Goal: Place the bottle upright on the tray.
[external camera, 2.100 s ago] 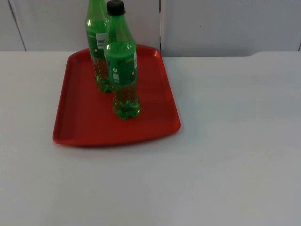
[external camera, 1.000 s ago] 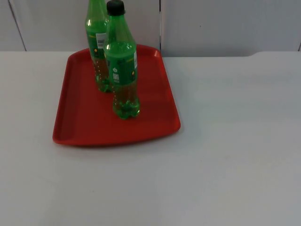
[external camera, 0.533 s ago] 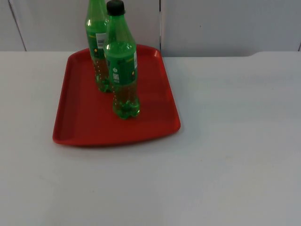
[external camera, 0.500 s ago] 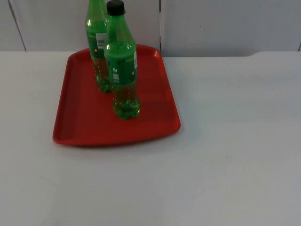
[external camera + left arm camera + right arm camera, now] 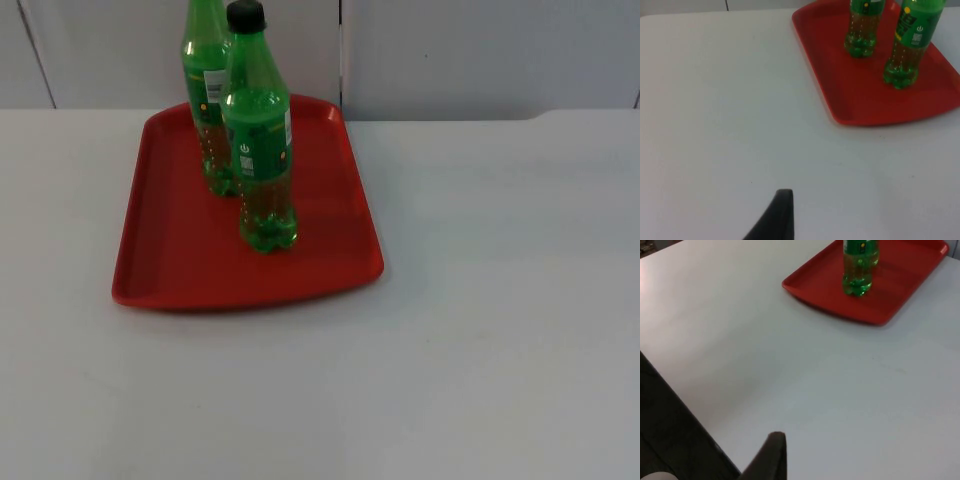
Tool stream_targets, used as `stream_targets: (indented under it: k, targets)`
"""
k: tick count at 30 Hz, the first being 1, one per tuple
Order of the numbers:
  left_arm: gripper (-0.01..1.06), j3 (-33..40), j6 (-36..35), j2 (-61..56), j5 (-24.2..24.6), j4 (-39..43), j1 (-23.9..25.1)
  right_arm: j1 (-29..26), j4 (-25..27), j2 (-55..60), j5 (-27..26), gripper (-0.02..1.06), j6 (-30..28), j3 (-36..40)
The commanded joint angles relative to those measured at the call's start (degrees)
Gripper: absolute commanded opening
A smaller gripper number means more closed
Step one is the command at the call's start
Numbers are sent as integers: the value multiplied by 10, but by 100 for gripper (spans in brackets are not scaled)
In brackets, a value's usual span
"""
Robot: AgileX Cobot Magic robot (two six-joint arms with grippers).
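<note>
Bottles first: two green plastic soda bottles stand upright on the red plastic tray point(image 5: 170, 260), which lies on the left side of the white table top point(image 5: 480, 300), its far edge close to the grey partition wall point(image 5: 480, 50). The nearer green bottle with the black cap point(image 5: 260, 150) stands towards the middle of the tray; the farther green bottle point(image 5: 205, 110) stands just behind it and a little to the left, close beside it — whether the two touch I cannot tell.

Judged from how things lie, the task looks finished: no bottle lies on its side or off the tray, and neither is held.

From the left wrist view a single black fingertip of the left gripper point(image 5: 775, 217) hangs over bare table, well apart from the tray; the right gripper point(image 5: 770, 457) likewise shows one fingertip over the table near its edge. How wide either gripper's fingers stand I cannot tell. Both arms appear to be waiting.

Each bottle wears a green label with small white and yellow marks — a white round symbol on the nearer one — but no brand name or wording can be read.
</note>
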Motion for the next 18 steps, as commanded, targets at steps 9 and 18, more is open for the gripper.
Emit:
stream_targets:
  k: [9, 18]
  targets:
    - [105, 2, -2, -2, -8, -4, 58, -33, 1, -1, 1, 105, -2, 4]
    - [105, 2, -2, -2, -8, -4, 58, -43, 1, -1, 1, 105, -2, 4]
